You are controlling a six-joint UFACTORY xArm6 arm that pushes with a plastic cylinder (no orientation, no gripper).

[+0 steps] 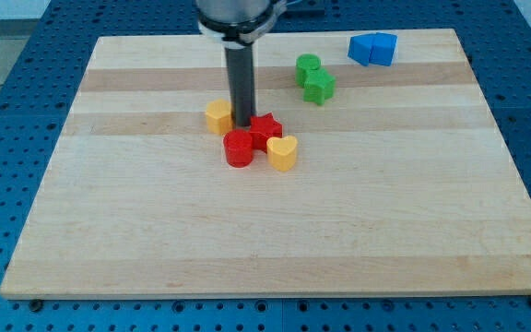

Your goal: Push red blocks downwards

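Rod, with no claw to open or shut, is resting my tip [244, 125] just above the red star block [266, 131] and red cylinder block [239, 148].

Rod [241, 83]: upper end cut off by view's top. Red star block [266, 130]: not hidden behind rod. Two blue blocks [373, 48]: shapes indistinct.

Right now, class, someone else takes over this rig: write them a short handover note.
My tip is down on the board, just above the red cylinder and red star, between the star and a yellow block.
The two reds touch, mid-board; a yellow heart sits against them.
Green blocks and blue blocks lie apart, at the view's top.
Left: push both reds toward the view's bottom.
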